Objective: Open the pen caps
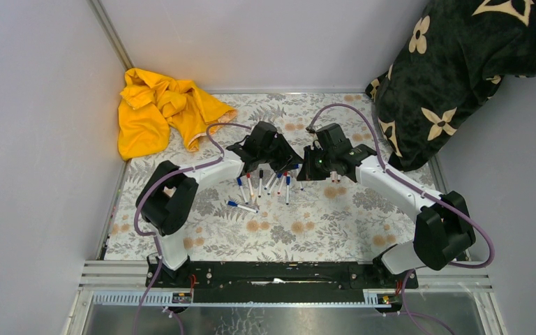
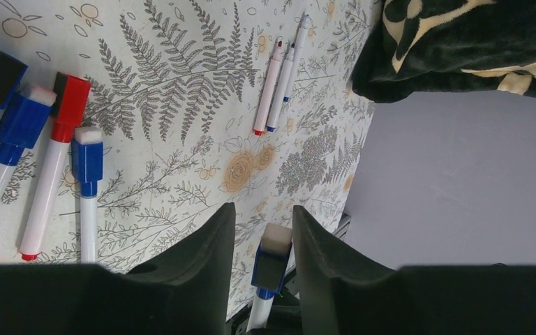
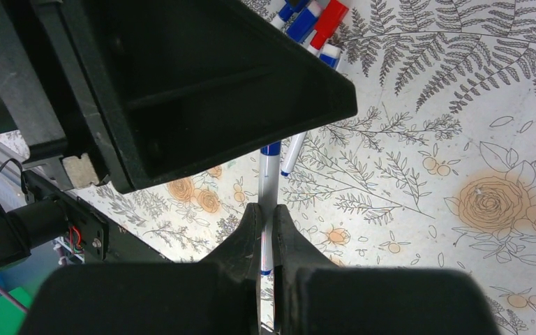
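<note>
Over the middle of the floral tabletop (image 1: 321, 230), a little nearer its far edge than its near one, we see the two arms meet nose to nose above a scatter of loose pens (image 1: 262, 187). The right gripper (image 3: 266, 218) is clenched on the white barrel of one marker pen (image 3: 268, 185) and holds it clear of the tabletop. The pen's long axis runs straight from the right gripper's fingers into the left gripper (image 2: 263, 222), across the line joining the two wrists. Its blue cap (image 2: 272, 266) sits between the left fingers (image 2: 321, 258), which bracket it without clamping. A sliver of tabletop shows between one pad and the cap. We judge the left arm the one to pull, straight back along the barrel, once its jaws bite. A sideways tug could lever the pen out of the right grip.
</note>
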Tool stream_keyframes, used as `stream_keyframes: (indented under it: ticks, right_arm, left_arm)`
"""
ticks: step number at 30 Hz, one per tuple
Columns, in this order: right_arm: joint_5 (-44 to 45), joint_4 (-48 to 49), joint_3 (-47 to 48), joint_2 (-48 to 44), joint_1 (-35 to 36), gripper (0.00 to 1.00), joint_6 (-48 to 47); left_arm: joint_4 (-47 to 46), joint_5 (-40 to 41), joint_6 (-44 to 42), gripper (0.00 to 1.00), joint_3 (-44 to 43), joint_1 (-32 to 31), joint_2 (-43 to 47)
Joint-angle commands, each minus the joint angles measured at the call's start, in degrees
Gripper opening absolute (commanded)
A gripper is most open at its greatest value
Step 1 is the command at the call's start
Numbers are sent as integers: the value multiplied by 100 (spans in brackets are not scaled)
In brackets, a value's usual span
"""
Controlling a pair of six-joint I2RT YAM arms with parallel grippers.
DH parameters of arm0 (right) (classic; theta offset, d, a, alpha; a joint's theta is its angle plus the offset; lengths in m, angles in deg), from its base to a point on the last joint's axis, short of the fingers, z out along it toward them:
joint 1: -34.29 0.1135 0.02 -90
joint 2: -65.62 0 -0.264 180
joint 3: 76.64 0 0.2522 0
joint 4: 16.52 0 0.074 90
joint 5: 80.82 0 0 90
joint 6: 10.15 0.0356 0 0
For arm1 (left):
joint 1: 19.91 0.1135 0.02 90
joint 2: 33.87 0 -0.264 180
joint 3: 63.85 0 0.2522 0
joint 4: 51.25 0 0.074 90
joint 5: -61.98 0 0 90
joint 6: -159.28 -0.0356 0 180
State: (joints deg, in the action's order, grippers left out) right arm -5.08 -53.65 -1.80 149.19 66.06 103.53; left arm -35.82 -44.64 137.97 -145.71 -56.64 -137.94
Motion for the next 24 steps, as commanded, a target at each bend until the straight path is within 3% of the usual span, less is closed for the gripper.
stream_keyframes:
  ticks: [1,11,24]
  right_arm:
    - [-201,149,151,-6,-48,0,17]
    - [-202,169,-28,-73,-115,0,29]
    - [-348,251,-158,-157,-183,3,54]
  left_arm:
    - [-404,-24,69,39,64,-32,60]
    - [-415,24,-13,31,202,-30,160]
    - [-487,93,-46,9,351,-35,299]
